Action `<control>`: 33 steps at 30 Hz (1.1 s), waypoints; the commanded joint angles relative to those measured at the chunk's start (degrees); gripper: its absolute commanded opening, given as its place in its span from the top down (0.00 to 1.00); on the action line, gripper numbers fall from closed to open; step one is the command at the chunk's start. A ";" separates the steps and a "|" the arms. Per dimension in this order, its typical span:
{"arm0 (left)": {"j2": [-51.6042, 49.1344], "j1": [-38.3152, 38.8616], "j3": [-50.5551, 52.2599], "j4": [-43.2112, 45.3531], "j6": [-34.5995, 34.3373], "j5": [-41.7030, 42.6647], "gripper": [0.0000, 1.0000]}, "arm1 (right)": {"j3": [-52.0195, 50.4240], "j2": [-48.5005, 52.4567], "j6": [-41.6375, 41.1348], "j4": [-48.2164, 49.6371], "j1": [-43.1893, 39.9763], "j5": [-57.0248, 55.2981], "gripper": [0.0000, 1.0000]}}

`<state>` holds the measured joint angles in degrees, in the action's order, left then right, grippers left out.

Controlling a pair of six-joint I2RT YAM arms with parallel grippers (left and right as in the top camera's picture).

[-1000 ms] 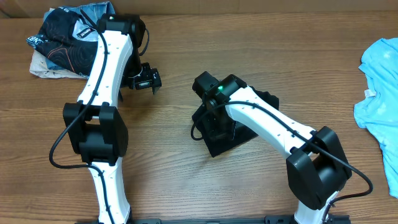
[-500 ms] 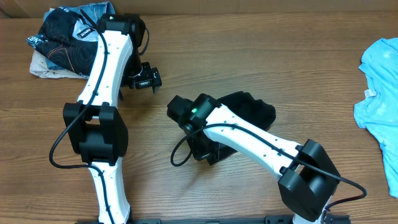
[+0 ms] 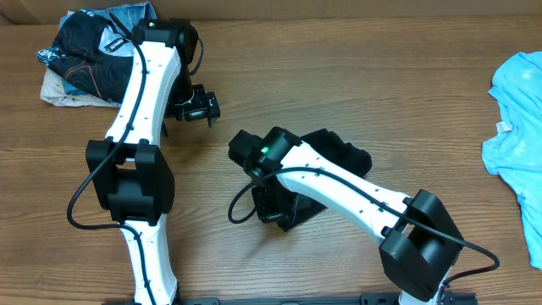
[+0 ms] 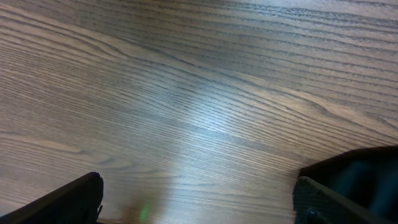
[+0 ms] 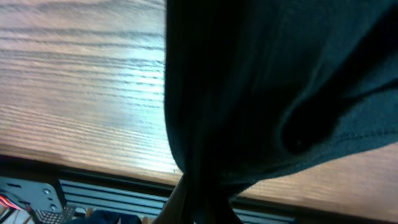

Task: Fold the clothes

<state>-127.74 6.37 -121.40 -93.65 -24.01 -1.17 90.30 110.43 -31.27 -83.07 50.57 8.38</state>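
Right gripper point(image 3: 273, 206) pinching black shirt point(image 3: 343, 152), blue T-shirt point(image 3: 517, 119) apart

1. One brown wood-grain table point(image 3: 381, 76) spans the overhead view.
2. Two white-and-black jointed robot arms are in frame: the left arm point(image 3: 140, 93) and the right arm point(image 3: 339, 182).
3. One green indicator light point(image 3: 264, 152) glows, on the right arm only.
4. Two garments lie singly: one plain black fabric shirt point(image 3: 343, 152) at centre and one light blue fabric T-shirt point(image 3: 517, 119) at the right edge.
5. One heap of clothes point(image 3: 85, 63) occupies the far left corner.
6. Three fabrics can be counted in that heap: one black printed cloth point(image 3: 80, 51), one faded blue denim piece point(image 3: 127, 15) and one beige cloth point(image 3: 58, 91). Whether more lie underneath cannot be told.
7. Five fabric pieces are visible in all.
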 commanded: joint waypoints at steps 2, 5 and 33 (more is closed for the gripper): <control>1.95 0.31 0.17 0.07 -0.83 -0.74 0.00 | 4.50 -2.58 -0.28 -2.38 -1.92 0.70 0.93; 1.95 0.31 0.17 0.09 -0.83 -0.74 0.00 | 6.91 -3.30 -0.28 -5.90 -2.75 0.72 0.51; 1.95 0.31 0.17 0.92 -0.39 -0.72 0.00 | -0.57 -3.28 -12.35 4.83 -24.96 -4.28 0.25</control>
<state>-127.74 6.37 -121.40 -92.95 -23.99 -1.17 92.29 108.88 -42.85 -79.31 25.69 1.17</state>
